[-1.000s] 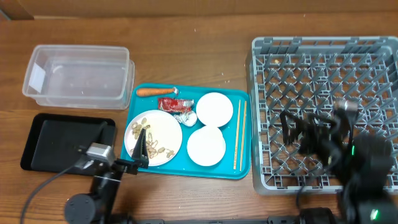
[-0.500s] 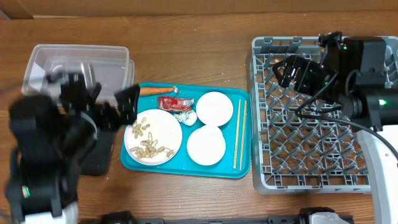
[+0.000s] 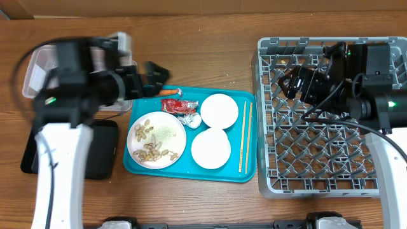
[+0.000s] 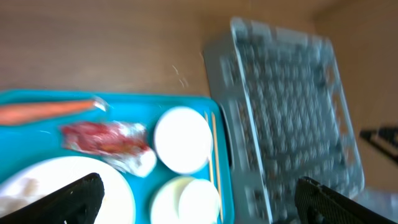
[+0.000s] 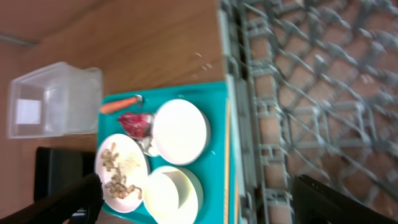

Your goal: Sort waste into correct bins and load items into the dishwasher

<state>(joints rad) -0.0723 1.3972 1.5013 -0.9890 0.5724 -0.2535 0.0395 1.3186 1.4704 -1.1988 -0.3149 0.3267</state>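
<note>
A teal tray (image 3: pixel 191 173) holds a wide plate (image 3: pixel 166 130) of peanut scraps (image 3: pixel 151 149), a carrot (image 3: pixel 169 92), a red wrapper (image 3: pixel 172 105), a foil ball (image 3: pixel 192 118), two small white bowls (image 3: pixel 219 111) (image 3: pixel 211 150) and chopsticks (image 3: pixel 245 137). My left gripper (image 3: pixel 149 79) is open and empty, high above the tray's back left corner. The left wrist view shows the carrot (image 4: pixel 46 111), wrapper (image 4: pixel 102 137) and bowl (image 4: pixel 182 140) below the open fingers (image 4: pixel 199 196). My right gripper (image 3: pixel 296 79) is open and empty above the grey dish rack (image 3: pixel 331 159), seen in its wrist view (image 5: pixel 199 199).
The clear tub (image 3: pixel 30 79) stands at the back left, mostly hidden under my left arm. The black tray (image 3: pixel 105 152) lies in front of it. The right wrist view shows the tub (image 5: pixel 53 99), black tray (image 5: pixel 56 174) and rack (image 5: pixel 311 93).
My left arm has swung up from the front left to above the tub and the tray's corner. My right arm has shifted a little back over the rack.
</note>
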